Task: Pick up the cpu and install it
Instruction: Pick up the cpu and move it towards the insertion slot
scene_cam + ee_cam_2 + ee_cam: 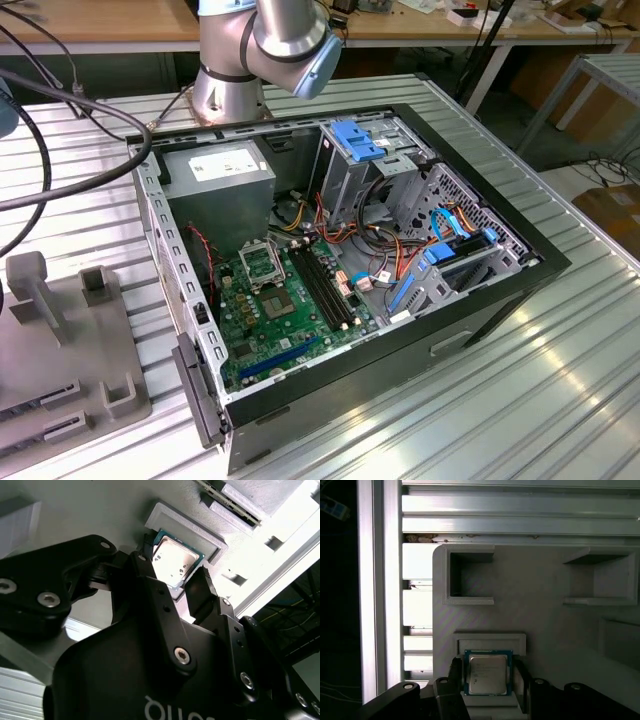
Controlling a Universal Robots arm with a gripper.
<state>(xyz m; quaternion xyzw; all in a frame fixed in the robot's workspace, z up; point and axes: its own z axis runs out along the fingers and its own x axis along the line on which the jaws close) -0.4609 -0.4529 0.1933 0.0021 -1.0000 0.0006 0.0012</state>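
Note:
The cpu (487, 674), a small square chip with a dull silver top and a green rim, lies flat in a recess of a grey holder plate (535, 575). In both wrist views my gripper (488, 677) is down over it. One black finger (456, 674) stands on each side of the chip, closed against its edges, gripping it. The second wrist view shows the cpu (172, 560) between the same fingertips (200, 585) of the gripper (175, 559). In the exterior view the silver-framed socket (262, 265) sits on the green motherboard inside the open computer case (480, 300).
The grey holder plate (60, 340), with raised blocks and pockets, lies at the exterior view's left on the ribbed metal table (560, 400). Black cables (90, 150) run across the table near the arm's base (228, 90). Memory slots (325, 290) and drive cages crowd the case.

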